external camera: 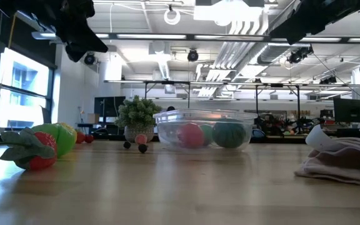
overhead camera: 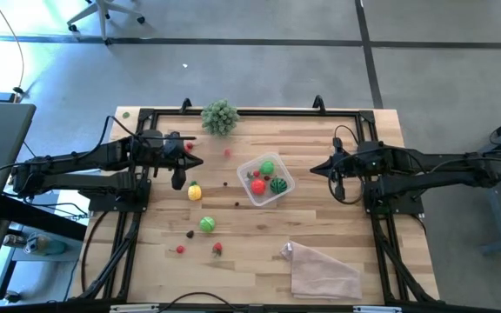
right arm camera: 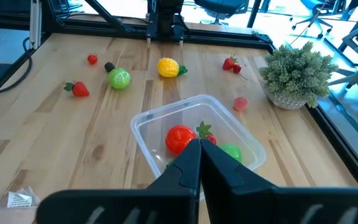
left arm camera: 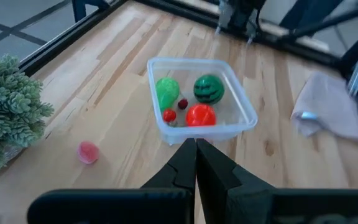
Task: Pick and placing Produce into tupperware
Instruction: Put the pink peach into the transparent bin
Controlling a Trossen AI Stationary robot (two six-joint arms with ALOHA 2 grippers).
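High view: both arms hover beside the tupperware (overhead camera: 266,179), jaws together, holding nothing. Inside sit what look like a tomato (overhead camera: 258,185), melon ball (overhead camera: 277,184) and green fruit (overhead camera: 267,167).

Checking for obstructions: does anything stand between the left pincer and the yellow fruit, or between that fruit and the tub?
Nothing large does. The left pincer, shut, hangs above bare wood beside the yellow fruit; only a tiny dark berry lies toward the tub.

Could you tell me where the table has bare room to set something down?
Free: the wood between the tub and the right gripper, and the strip between tub and cloth. Crowded: left of the tub, around the yellow fruit and green fruit.
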